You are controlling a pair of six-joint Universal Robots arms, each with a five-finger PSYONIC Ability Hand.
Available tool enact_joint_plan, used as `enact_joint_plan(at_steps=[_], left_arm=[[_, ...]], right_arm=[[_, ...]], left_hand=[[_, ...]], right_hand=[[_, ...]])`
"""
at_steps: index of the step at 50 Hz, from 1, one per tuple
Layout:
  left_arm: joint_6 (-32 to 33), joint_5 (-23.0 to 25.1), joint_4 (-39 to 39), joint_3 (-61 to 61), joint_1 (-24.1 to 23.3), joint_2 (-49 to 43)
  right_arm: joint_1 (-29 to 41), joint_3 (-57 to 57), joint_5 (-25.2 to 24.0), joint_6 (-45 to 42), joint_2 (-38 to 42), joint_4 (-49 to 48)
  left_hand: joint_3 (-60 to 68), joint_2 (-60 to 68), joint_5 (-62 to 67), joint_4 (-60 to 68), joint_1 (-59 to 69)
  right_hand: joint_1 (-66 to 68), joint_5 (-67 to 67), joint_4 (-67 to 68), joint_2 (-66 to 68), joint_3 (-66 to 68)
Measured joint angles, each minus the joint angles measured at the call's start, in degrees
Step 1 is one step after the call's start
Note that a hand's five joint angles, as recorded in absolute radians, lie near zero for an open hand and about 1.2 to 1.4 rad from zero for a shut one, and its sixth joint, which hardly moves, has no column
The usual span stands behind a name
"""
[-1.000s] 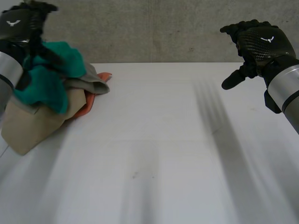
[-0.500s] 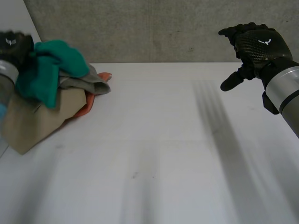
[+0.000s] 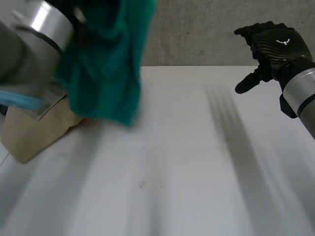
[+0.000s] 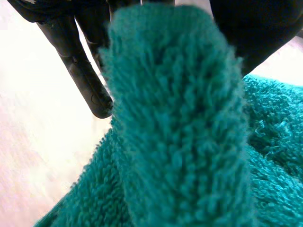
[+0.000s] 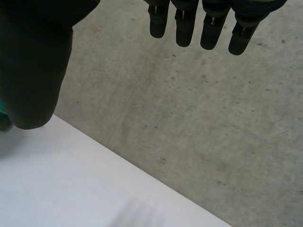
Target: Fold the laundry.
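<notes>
Green towel (image 3: 106,73) hangs pinched in the left hand (image 4: 90,85), above the pile (image 3: 29,135).
Right hand (image 3: 273,46) hovers empty, fingers loose, free to take an edge.

I take this for a lab or test bay rather than a home. My cameras show a plain white table (image 3: 197,172) and, behind it, a bare grey concrete wall (image 3: 197,29). The only household things are a green towel (image 3: 106,73) and beige, grey and orange cloths.
</notes>
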Motion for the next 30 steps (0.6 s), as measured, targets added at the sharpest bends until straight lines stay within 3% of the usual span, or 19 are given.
enact_joint_plan(at_steps=[6,10,16,23,30], left_arm=[[-2.2,0.5,-3.5,-2.5,-4.6,-9.5],[-2.2,2.7,-6.1,-3.3,-8.3,-16.2],[-1.4,7.3,-8.0,-4.1,-11.3,-19.4],[3.6,7.9,-8.1,-5.9,-6.1,-11.6],[15.7,5.8,-9.9,-9.7,-0.3,-7.6]], right_arm=[[-2.9,0.0,-0.2,0.1,0.0,-1.0],[-4.1,-0.2,-0.2,0.0,0.8,-1.4],[-4.5,-0.6,-0.3,-1.2,2.9,-1.4],[-3.9,-0.3,-0.8,-7.1,4.3,-0.5],[-3.0,0.9,-3.5,-13.6,5.5,2.4]], left_hand=[[-0.1,0.0,0.0,0.0,0.0],[-32.7,-33.3,-31.1,-32.9,-32.0],[-38.2,-39.0,-37.9,-39.9,-35.6],[-38.2,-39.0,-38.0,-39.9,-35.6],[-38.2,-39.0,-38.0,-39.9,-35.6]], right_hand=[[0.0,0.0,0.0,0.0,0.0],[0.0,0.0,0.0,0.0,0.0],[0.0,0.0,0.0,0.0,0.0],[0.0,0.0,0.0,0.0,0.0],[0.0,0.0,0.0,0.0,0.0]])
